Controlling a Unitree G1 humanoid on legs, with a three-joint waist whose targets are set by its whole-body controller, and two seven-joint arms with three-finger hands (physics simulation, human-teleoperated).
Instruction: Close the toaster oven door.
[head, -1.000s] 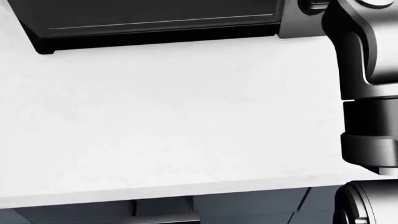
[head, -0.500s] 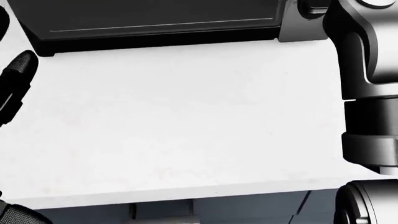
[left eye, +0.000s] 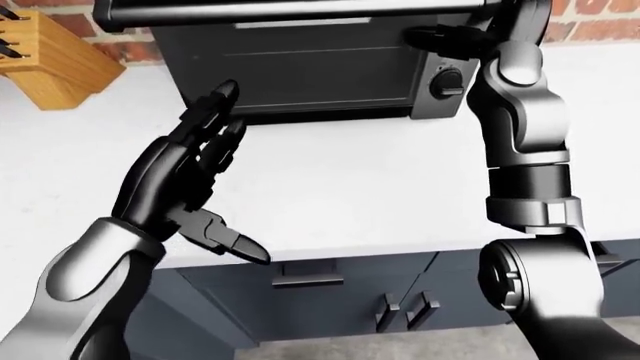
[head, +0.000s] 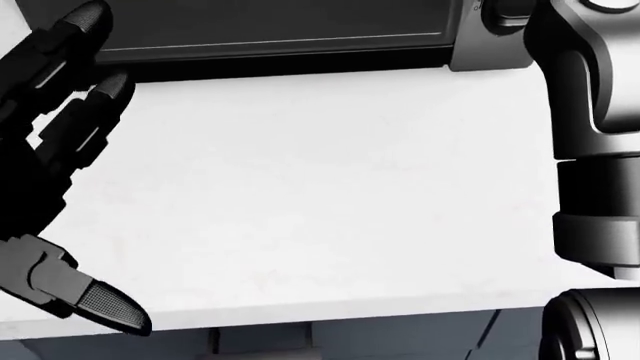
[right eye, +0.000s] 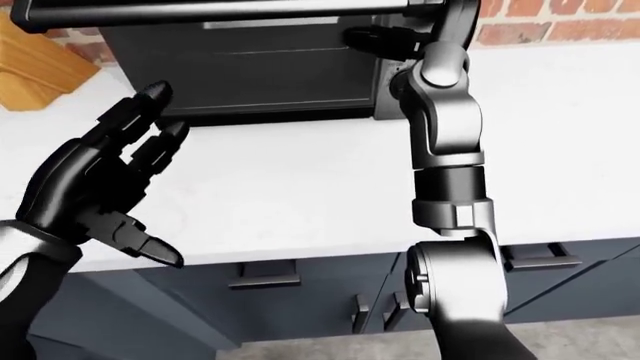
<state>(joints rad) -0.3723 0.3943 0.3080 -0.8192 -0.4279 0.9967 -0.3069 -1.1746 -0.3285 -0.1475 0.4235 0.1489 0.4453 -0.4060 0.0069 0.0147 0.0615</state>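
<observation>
Head view: my left hand (head: 50, 150), absent a second ago, rises over the white surface (head: 330, 187), fingers (left eye: 215, 112) spread, nearing the toaster oven door (left eye: 290, 67). My right hand (right eye: 385, 41) reaches its handle, grip unclear.

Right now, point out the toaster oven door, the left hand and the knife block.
toaster oven door (left eye: 300, 71): left-eye view, on its dark glass panel.
left hand (left eye: 185, 176): left-eye view, on the palm below the spread fingers.
knife block (left eye: 55, 64): left-eye view, on its wooden side.
</observation>
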